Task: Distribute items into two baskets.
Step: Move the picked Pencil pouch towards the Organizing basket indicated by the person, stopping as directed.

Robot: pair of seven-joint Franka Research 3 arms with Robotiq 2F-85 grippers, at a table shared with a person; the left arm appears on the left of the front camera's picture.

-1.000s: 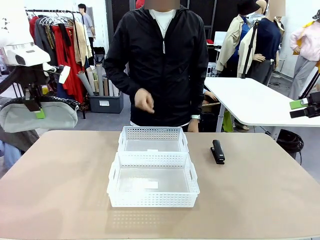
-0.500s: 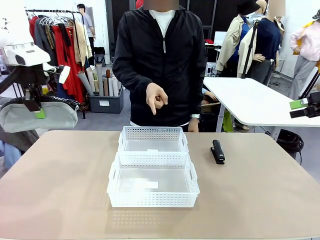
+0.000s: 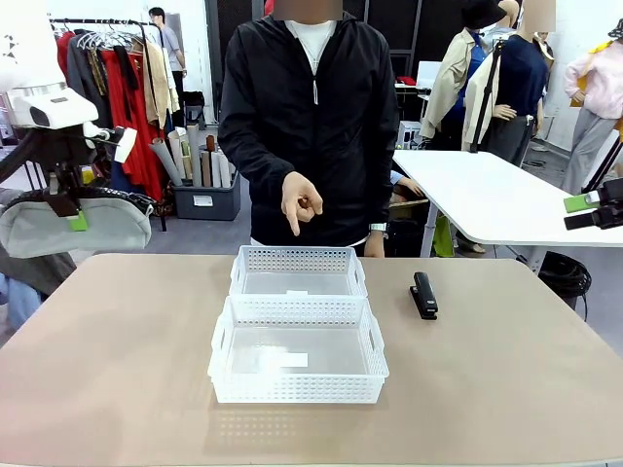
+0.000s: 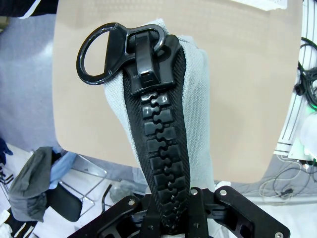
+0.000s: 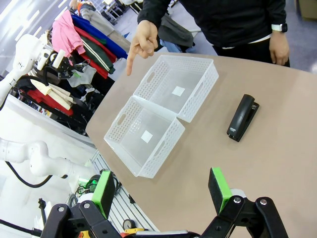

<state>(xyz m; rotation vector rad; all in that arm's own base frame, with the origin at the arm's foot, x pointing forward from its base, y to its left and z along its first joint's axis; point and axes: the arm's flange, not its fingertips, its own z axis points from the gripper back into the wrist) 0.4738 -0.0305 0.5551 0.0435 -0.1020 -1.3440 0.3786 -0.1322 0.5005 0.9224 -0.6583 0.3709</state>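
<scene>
Jaws are clenching the grey fabric bag (image 3: pixel 107 226) in your left gripper (image 4: pixel 173 210), your right gripper (image 5: pixel 161 191) is gaping, and the person's hand (image 3: pixel 300 204) is pointing down above the far basket (image 3: pixel 297 257).

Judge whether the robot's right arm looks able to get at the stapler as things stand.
Probably yes: the stapler lies alone on bare table on that arm's side, apart from the far basket; the jaws stand open and empty, the person's hand well away.
</scene>
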